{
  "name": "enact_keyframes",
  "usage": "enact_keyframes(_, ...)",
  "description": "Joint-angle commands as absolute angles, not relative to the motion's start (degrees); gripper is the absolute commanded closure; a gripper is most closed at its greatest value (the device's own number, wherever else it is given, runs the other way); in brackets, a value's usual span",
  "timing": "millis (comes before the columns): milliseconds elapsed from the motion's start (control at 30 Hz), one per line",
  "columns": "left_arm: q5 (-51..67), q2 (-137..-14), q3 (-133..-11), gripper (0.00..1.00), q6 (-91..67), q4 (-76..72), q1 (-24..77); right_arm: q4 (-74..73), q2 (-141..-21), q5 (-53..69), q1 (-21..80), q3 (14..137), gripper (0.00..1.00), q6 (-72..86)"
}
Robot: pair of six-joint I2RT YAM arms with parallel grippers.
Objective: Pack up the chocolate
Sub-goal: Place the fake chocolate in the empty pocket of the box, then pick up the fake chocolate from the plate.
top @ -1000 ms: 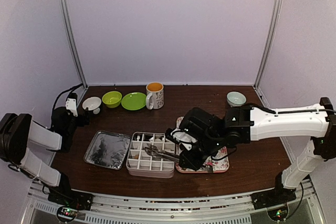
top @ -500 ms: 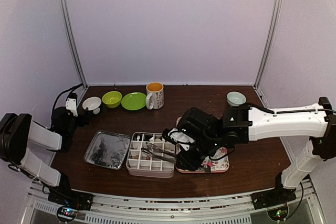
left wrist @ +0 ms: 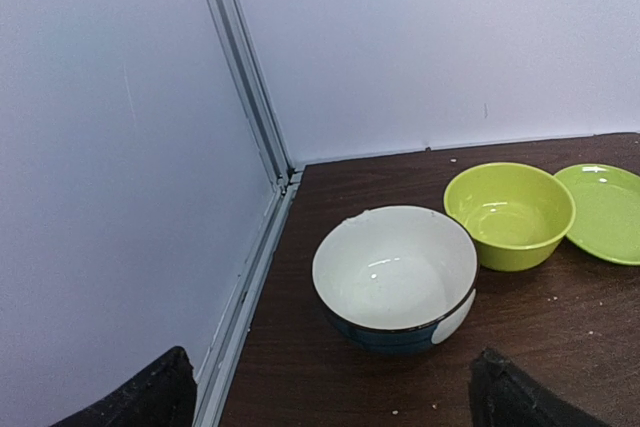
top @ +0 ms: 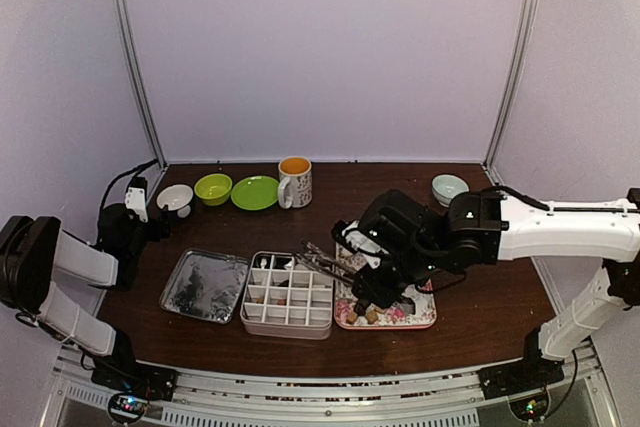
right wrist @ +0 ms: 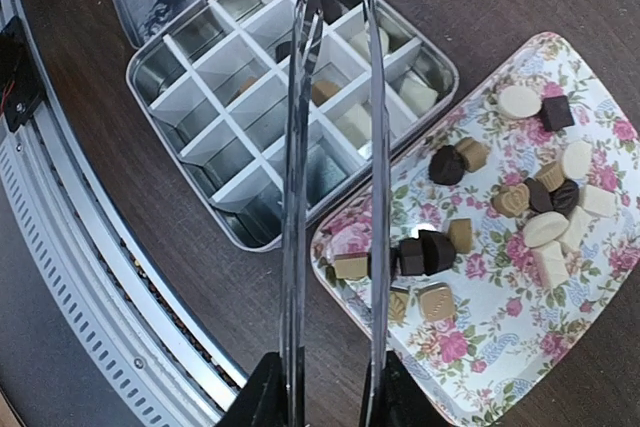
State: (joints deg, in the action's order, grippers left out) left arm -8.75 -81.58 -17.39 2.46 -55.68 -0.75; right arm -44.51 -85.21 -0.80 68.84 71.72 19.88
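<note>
chocolate (right wrist: 545, 229) in dark brown, tan and cream-white bite-sized pieces lies mostly on the pink floral tray (right wrist: 480, 322), spread over its middle and one end. a few more pieces sit in some compartments of the divided metal box (right wrist: 243, 185), which stands just beside the tray on the desk (top: 490, 297). the right tool (right wrist: 325, 402) is closed partway on the handle end of the metal tongs (right wrist: 296, 147), one finger against each arm. the tongs reach out over the box and the tray's near edge, their two blades standing apart. the box's lid (top: 205, 285) lies flat just to the left of the box. the left tool (left wrist: 330, 407) is spread as wide as it goes and holds nothing. it sits at the far left of the desk, low and close to the side wall, facing a white bowl (left wrist: 395, 277). beside that bowl stand a lime green bowl (left wrist: 510, 212) and a green plate (left wrist: 605, 212), and further along the back a mug (top: 296, 182). a pale bowl (top: 449, 188) sits near the back right corner.
</note>
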Motion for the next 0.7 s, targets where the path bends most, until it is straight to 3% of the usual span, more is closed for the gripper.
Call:
enact_keyframes(0, -8.9, -81.6, -18.6, 0.02, 2.1, -58.6, -1.1, -48.1, -80.4, -6.2, 67.1, 69.9, 0.70, 21.4)
enact_keyframes(667, -8.9, -81.7, -18.6, 0.02, 2.1, -58.7, -1.1, -48.3, -78.3, -2.6, 64.4, 59.2, 0.67, 25.9)
